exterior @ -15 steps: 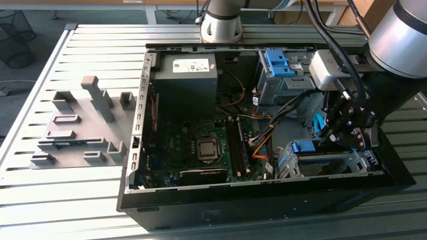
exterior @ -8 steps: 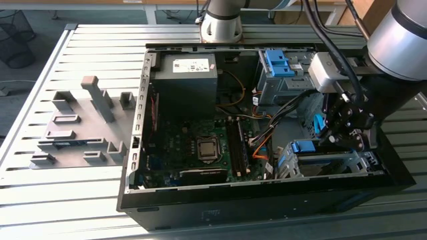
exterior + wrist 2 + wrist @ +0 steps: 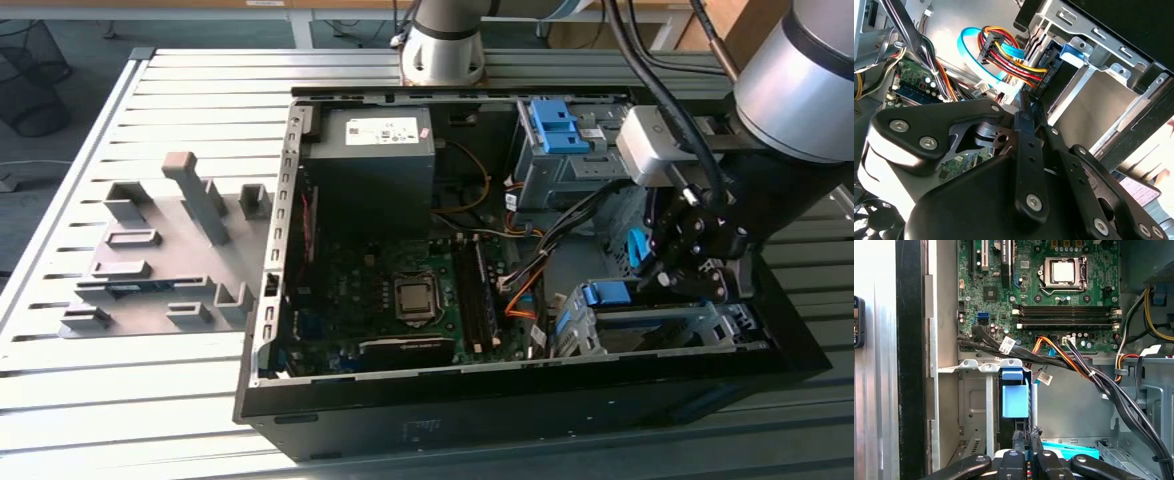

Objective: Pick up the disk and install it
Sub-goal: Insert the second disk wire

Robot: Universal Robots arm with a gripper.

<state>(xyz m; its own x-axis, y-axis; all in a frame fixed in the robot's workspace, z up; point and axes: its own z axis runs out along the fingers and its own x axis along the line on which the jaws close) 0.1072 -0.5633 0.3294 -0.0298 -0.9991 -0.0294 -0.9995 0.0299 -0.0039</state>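
Inside the open computer case [image 3: 467, 425], going from its wall at the exterior view's left, I see the motherboard [image 3: 387, 290] on the floor below the dark power supply [image 3: 374, 160]. Next comes a tangle of orange and black cables [image 3: 521, 285]. Then, in the near corner at the exterior view's right, stands a grey drive cage [image 3: 667, 325] with a blue latch [image 3: 611, 294] on its edge. The gripper [image 3: 1026, 437] hangs low in that corner, just behind the latch and pointing into the cage. It is clenched, but I cannot tell whether it grips anything. A bright blue strip lies just beside it in the first wrist view, and I take this for a loop of cable, though the rest of it is hidden. In the second wrist view most of the cage looks bare, but I judge the disk already sits in its slot there. The sliding-in is already done. The case stands on a slatted metal table [image 3: 200, 80]. Towards the table's edge at the exterior view's left sits a grey fixture plate [image 3: 147, 270] with upright blocks. Sun falls across the slats. Beyond the far corner on that side a wire waste basket [image 3: 34, 75] stands on the floor, and the arm's base [image 3: 447, 45] rises at the far edge.
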